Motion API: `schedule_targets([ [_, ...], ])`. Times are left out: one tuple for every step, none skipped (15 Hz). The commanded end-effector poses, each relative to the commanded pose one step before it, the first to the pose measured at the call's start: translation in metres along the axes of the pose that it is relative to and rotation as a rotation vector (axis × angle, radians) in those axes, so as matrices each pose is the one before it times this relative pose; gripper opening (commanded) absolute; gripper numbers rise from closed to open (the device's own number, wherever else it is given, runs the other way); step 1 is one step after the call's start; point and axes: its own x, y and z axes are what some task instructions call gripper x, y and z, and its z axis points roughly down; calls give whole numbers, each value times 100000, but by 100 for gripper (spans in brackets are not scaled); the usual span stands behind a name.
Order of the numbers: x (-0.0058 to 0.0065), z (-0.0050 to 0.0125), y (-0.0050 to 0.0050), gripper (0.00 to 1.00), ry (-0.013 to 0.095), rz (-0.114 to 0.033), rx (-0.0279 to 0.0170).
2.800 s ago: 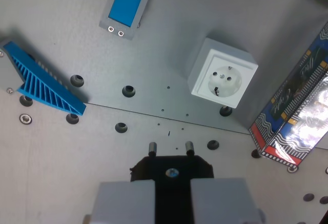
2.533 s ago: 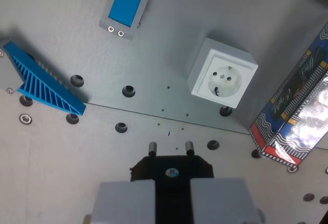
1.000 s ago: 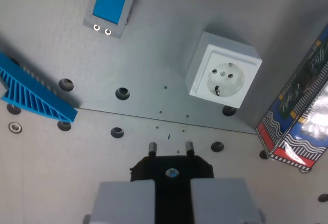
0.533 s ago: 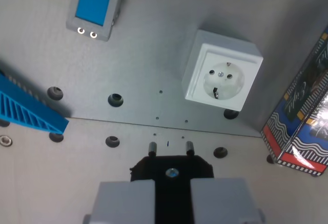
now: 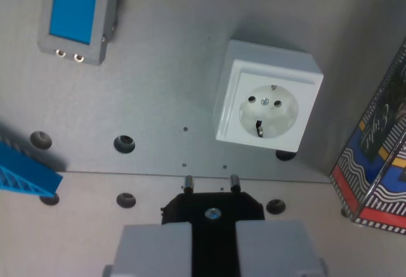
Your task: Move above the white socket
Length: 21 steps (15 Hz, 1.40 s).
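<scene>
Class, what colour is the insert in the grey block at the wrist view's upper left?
Bright blue insert, wrist view.

The worktop [image 5: 158, 68] is matt grey sheet metal, smooth, with dark holes. The white socket [image 5: 268, 96] looks like smooth plastic with a faint sheen. Far left, a grey block [image 5: 77, 12] carries a bright blue plastic face. The ribbed blue part [image 5: 22, 177] at the left looks like plastic. The printed box [image 5: 377, 163] at the right is glossy card. The black plug [image 5: 212, 207] has two metal pins; the fingers [image 5: 152, 251] gripping it are matt grey.
</scene>
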Motion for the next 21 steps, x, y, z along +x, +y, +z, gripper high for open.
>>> schedule_targets([
  [-452,1668,690,0,9263,12171,359],
  [-128,463,184,0,79,950,49],
  [-123,462,182,0,228,991,46],
  [-119,462,183,0,118,653,70],
  [-114,461,189,0,-209,616,119],
  [-110,460,198,0,131,667,63],
  [-104,455,201,0,9,634,63],
  [-97,445,199,0,238,527,59],
  [-90,433,194,0,-139,311,93],
  [-87,422,186,0,-27,351,130],
  [-87,410,180,0,106,350,133],
  [-87,393,174,0,-116,490,157],
  [-83,370,165,0,-120,512,158],
  [-79,345,156,0,158,403,163],
  [-79,324,144,0,79,252,106],
  [-80,302,131,0,138,333,125],
  [-83,277,122,0,193,217,39],
  [-82,252,118,0,118,-79,-148],
  [-76,199,104,0,123,111,-92],
  [-71,176,99,0,-41,113,5],
  [-68,157,93,0,-40,109,65],
])
